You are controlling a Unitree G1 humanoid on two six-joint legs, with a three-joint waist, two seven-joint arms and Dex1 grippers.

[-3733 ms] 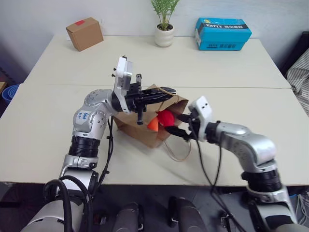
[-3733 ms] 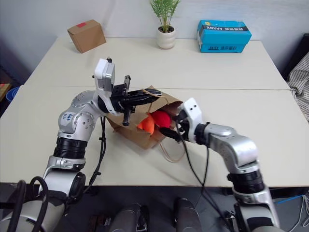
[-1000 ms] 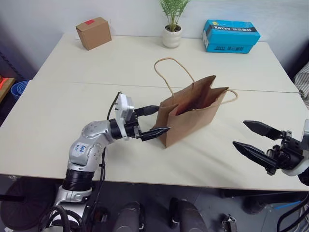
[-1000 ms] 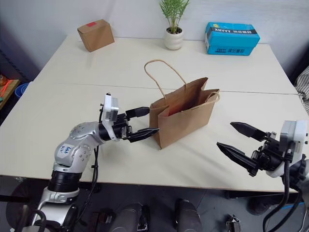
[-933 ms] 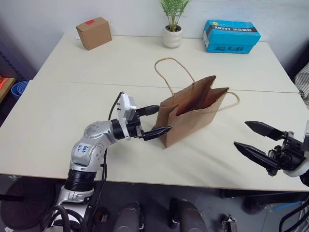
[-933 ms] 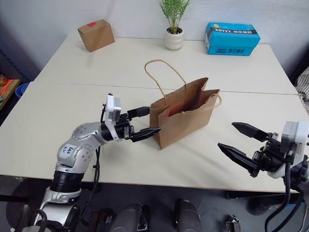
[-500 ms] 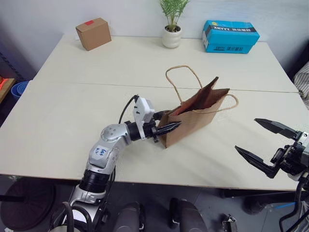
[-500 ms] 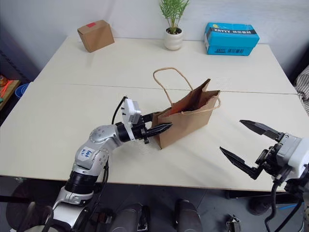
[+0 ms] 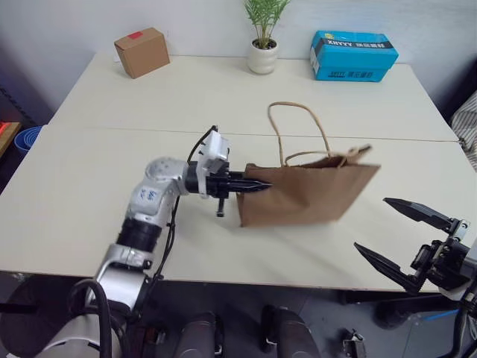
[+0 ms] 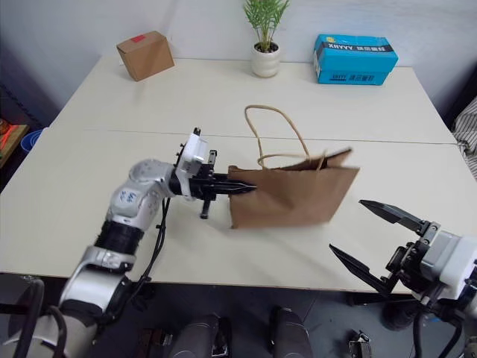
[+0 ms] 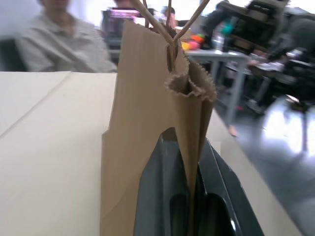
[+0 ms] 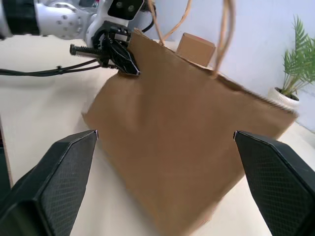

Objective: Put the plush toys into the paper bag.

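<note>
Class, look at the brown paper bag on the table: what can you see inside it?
Nothing inside shows. The paper bag stands with its broad side to the head camera and its top pinched flat; the left gripper is shut on one end. Its contents are covered by the paper.

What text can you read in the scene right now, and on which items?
"XHYYY": white lettering on the blue box at the far edge of the table; the smaller print under it is too small to read.
Blue marking on the left arm's shell: too blurred to read.
Red label on the cardboard box: no legible text.
Paper bag: plain, no print.
</note>
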